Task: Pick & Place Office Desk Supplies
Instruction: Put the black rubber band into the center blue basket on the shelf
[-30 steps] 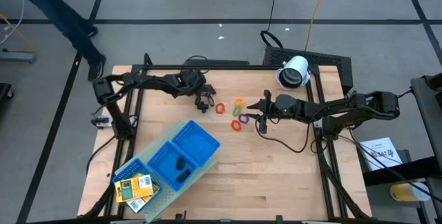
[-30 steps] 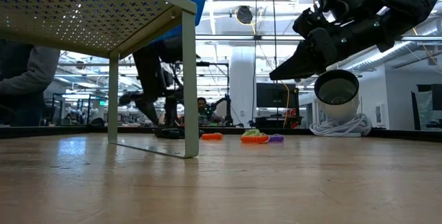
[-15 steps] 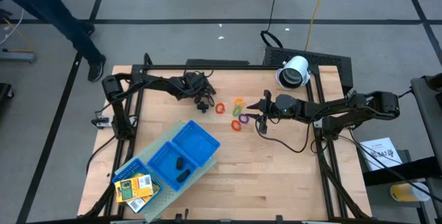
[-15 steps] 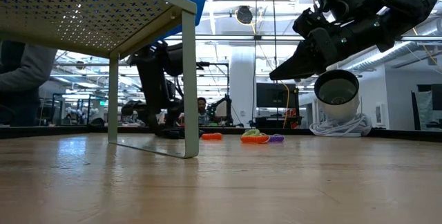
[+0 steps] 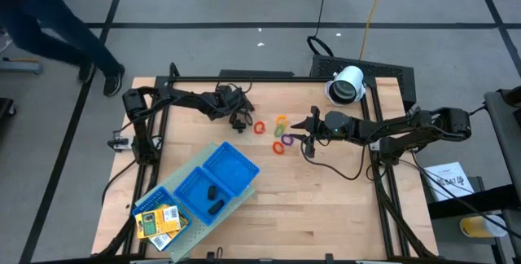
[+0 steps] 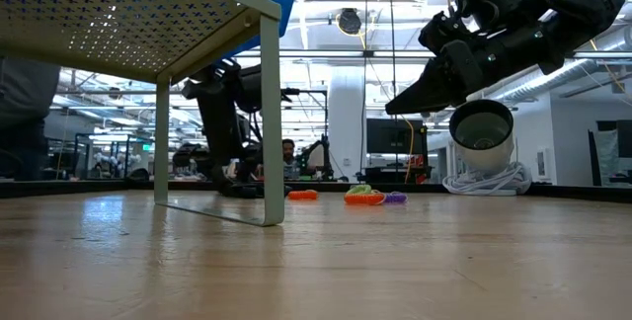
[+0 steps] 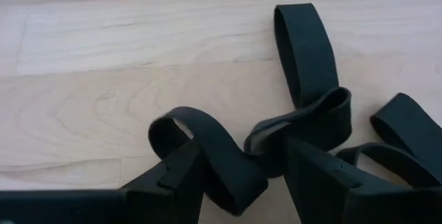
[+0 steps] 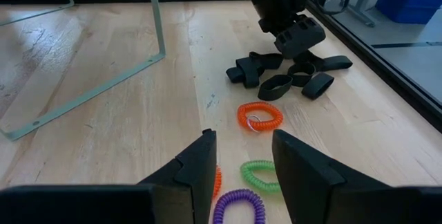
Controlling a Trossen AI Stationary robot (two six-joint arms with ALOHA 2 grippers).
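Note:
Several black loop-shaped clip pieces [image 5: 237, 122] lie in a pile on the wood. My left gripper [image 5: 237, 116] hangs over them, open, with one loop [image 7: 222, 160] between its fingers. Coloured rings lie to their right: red-orange [image 8: 260, 117], green [image 8: 261, 174], purple [image 8: 238, 207] and orange [image 8: 216, 180]. My right gripper [image 5: 308, 134] hovers open just right of the rings [image 5: 279, 134], above the table [image 6: 393, 109]. Two more black pieces [image 5: 212, 198] lie in the blue tray's middle compartment. The yellow printed packs [image 5: 156, 222] lie in its end compartment. My left gripper comes down on the pile from above, and its fingers [image 7: 181, 175] stand on either side of one black loop [image 7: 207, 148] that lies on the table. I cannot tell whether they touch it.
The blue three-compartment tray [image 5: 232, 156] stands on legs near the table's near left corner and fills the low view's upper left [image 6: 148, 24]. A white cylindrical device [image 5: 348, 85] sits at the far right corner. A person's legs [image 5: 57, 28] show beyond the far left corner.
My left arm has changed its pose, its forearm stretching out over the far left of the table, while its gripper stays over the black pile. The person beyond the table has walked toward the left. My right arm has kept still.

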